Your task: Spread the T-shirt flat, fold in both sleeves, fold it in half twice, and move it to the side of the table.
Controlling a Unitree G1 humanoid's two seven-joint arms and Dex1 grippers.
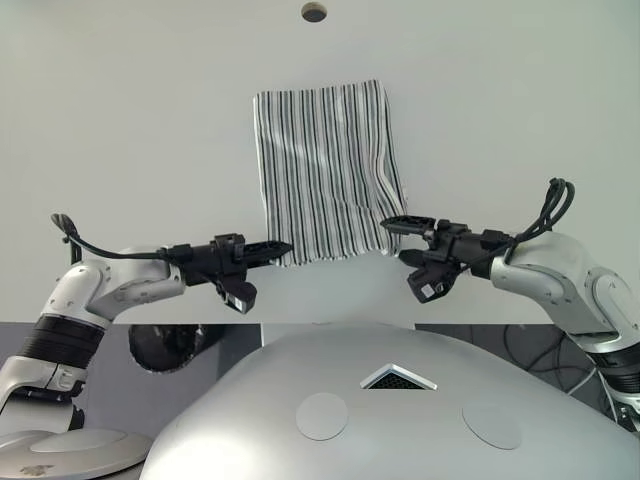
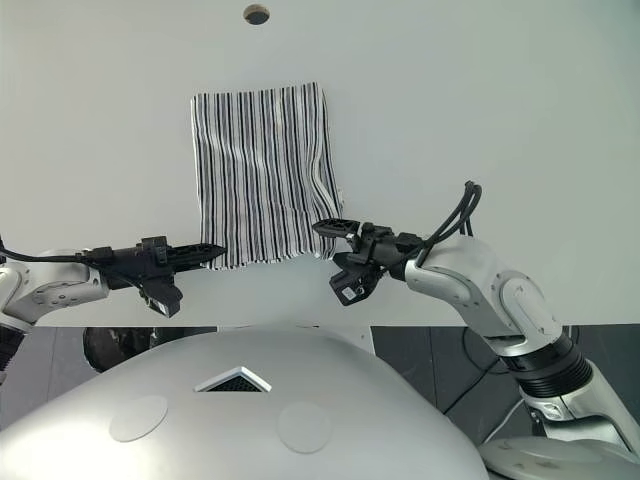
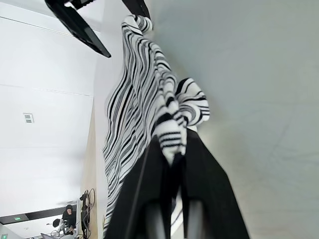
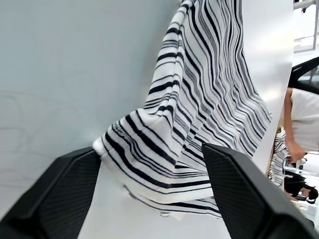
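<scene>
The black-and-white striped T-shirt lies folded into a narrow rectangle on the white table, a little left of centre. My left gripper is at its near left corner, shut on the fabric; the pinched hem bunches up between the black fingers. At the near right corner is my right gripper, open. Its two fingers straddle the slightly lifted, rumpled corner of the T-shirt without closing on it.
A small dark round hole sits in the tabletop at the far edge, beyond the shirt. Bare table stretches to the left and right of the shirt. The table's near edge runs just below both grippers.
</scene>
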